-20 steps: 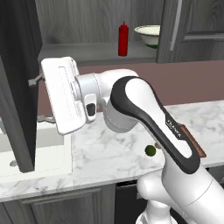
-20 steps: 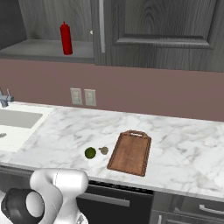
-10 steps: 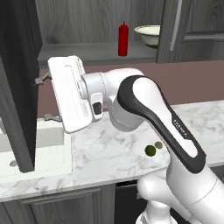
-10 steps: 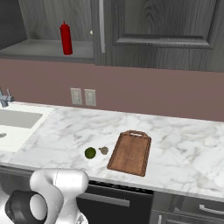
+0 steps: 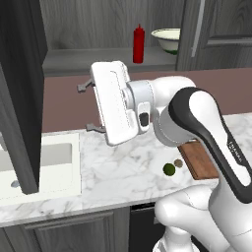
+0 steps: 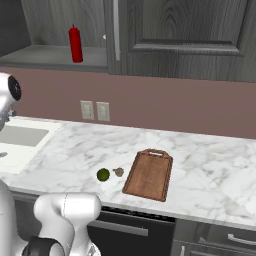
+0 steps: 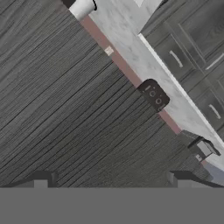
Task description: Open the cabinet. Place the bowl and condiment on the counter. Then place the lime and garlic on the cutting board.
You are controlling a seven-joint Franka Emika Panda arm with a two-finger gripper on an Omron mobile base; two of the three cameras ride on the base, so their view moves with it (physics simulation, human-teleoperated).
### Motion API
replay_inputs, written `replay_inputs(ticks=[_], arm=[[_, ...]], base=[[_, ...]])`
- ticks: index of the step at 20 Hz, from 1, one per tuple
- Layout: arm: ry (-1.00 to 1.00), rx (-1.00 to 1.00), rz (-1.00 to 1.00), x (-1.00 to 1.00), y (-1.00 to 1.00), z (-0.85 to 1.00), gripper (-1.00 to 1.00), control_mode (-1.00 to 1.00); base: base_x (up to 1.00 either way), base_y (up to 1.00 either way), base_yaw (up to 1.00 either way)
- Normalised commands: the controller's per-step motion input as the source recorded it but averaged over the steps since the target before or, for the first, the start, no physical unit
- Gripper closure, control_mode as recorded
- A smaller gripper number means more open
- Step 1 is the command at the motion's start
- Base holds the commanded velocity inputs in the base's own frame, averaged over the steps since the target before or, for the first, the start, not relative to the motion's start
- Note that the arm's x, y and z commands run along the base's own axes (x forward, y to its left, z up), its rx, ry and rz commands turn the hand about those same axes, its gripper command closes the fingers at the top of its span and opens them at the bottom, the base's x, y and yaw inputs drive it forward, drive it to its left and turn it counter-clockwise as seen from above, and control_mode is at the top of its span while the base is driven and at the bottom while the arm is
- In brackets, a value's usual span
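One step looks done, the cabinet (image 5: 19, 93) door swung open beside the spread, empty claw (image 5: 88, 107); bowl (image 5: 167, 39) and bottle (image 5: 139, 44) sit shelved above-right, lime (image 5: 169, 169) and garlic (image 5: 178, 163) below-right on the worktop (image 5: 118, 167) beside the board (image 5: 199, 158)

Dark grey wood grain on the cabinet (image 5: 19, 88); red all over the condiment (image 5: 139, 44); cream-white with a thin green rim line and dark green foot for the bowl (image 5: 167, 39); white marble veined in grey across the counter (image 6: 210, 170); reddish-brown wood on the cutting board (image 6: 149, 174); dark green lime (image 6: 103, 174), brownish-tan garlic (image 6: 119, 172); dusky pink-brown backsplash (image 6: 190, 107)
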Motion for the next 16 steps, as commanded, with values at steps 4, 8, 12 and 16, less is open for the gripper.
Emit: replay_inputs(ticks=[4, 8, 12, 16], arm=[[0.0, 0.0, -0.02, 0.0, -0.54, 0.0, -1.0, -1.0], [0.0, 0.0, -0.01, 0.0, -0.5, 0.0, -1.0, -1.0], [-0.02, 0.0, -0.03, -0.01, -0.51, 0.01, -1.0, -1.0], [-0.01, 0.0, -0.09, -0.1, -0.47, 0.08, -1.0, -1.0]], base=[[0.0, 0.0, 0.0], [0.0, 0.0, 0.0], [0.0, 0.0, 0.0], [0.0, 0.0, 0.0]])
